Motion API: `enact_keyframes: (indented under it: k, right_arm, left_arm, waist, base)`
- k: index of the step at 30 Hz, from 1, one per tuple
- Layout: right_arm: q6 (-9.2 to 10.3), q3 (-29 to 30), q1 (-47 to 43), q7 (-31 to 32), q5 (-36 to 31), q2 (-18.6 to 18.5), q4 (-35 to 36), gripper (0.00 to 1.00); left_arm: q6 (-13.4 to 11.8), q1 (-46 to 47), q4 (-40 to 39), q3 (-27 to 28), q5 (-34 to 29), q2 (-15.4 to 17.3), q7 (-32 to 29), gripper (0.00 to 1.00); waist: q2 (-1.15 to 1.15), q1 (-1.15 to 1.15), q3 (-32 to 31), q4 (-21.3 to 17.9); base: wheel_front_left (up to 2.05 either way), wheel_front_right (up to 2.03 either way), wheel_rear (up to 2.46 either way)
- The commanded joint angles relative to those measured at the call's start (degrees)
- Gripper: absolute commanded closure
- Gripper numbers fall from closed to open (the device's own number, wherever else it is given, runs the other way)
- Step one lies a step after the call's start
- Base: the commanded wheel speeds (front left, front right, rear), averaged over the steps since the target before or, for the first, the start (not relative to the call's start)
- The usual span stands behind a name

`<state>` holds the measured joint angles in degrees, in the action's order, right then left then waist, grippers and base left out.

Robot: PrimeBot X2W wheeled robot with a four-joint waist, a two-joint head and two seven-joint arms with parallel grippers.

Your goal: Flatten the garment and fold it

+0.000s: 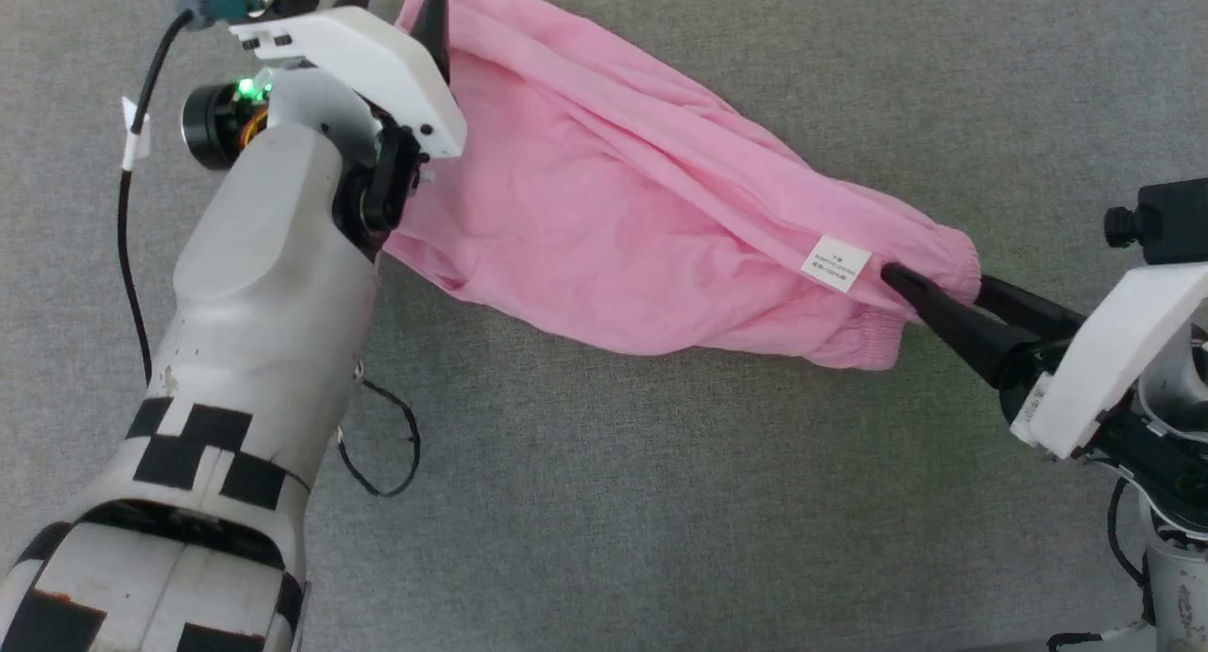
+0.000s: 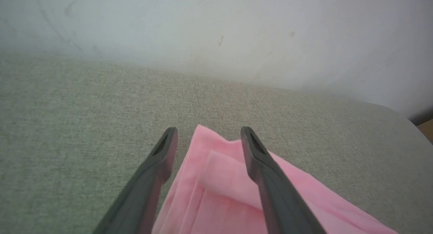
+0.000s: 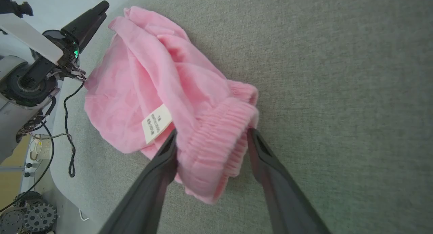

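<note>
in the head view the shorts [image 1: 604,208] lie stretched slantwise on the grey surface [image 1: 661,501], between the left gripper [image 1: 396,1] at the far end and the right gripper [image 1: 934,276] at the waistband [image 1: 864,336], beside the white label [image 1: 836,262]. long folds run along the cloth, so we judge the flattening unfinished: we should regrip the ends low and pull evenly apart, without lifting. the left wrist view adds what the arm hides from the head: its fingers [image 2: 162,166] stand wide, a turned-over pink corner lying loose between them, a pale wall [image 2: 216,30] behind. the right wrist view shows its fingers [image 3: 159,166] wide too, straddling the bunched waistband without pinching it.
</note>
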<state>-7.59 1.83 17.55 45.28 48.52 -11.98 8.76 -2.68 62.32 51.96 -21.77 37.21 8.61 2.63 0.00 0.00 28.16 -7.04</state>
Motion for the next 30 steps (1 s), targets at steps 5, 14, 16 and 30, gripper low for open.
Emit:
enact_keyframes:
  k: [5, 14, 16, 30]
  right_arm:
    - [0.10, 3.16, -1.09, -3.04, -0.08, 0.98, 2.72, 0.00]
    - [0.10, 6.68, -8.56, -7.84, -18.35, 1.40, 10.45, 0.00]
    - [0.10, 6.30, -11.07, -7.80, -23.24, 2.38, 12.03, 0.00]
    - [0.10, 3.28, -13.18, -5.72, -35.28, 8.62, 4.82, 0.00]
  left_arm:
    - [1.98, 2.30, 0.34, -0.25, -1.23, 0.03, 6.60, 0.00]
    - [1.63, -2.52, -4.52, -1.67, -6.54, 4.90, 12.14, 0.00]
    - [0.87, -6.04, -8.97, -1.21, -8.13, 6.28, 12.30, 0.00]
    - [-7.26, -39.36, -39.45, 7.90, -11.71, 8.46, 12.36, 0.00]
  waist:
    - [0.00, 0.00, -1.22, 0.61]
    - [0.00, 0.00, -6.77, 2.38]
    - [0.00, 0.00, -8.37, 3.13]
    - [0.00, 0.00, -15.68, 7.06]
  base:
    - [0.00, 0.00, 0.00]
    - [0.00, 0.00, 0.00]
    - [0.00, 0.00, 0.00]
    - [0.00, 0.00, 0.00]
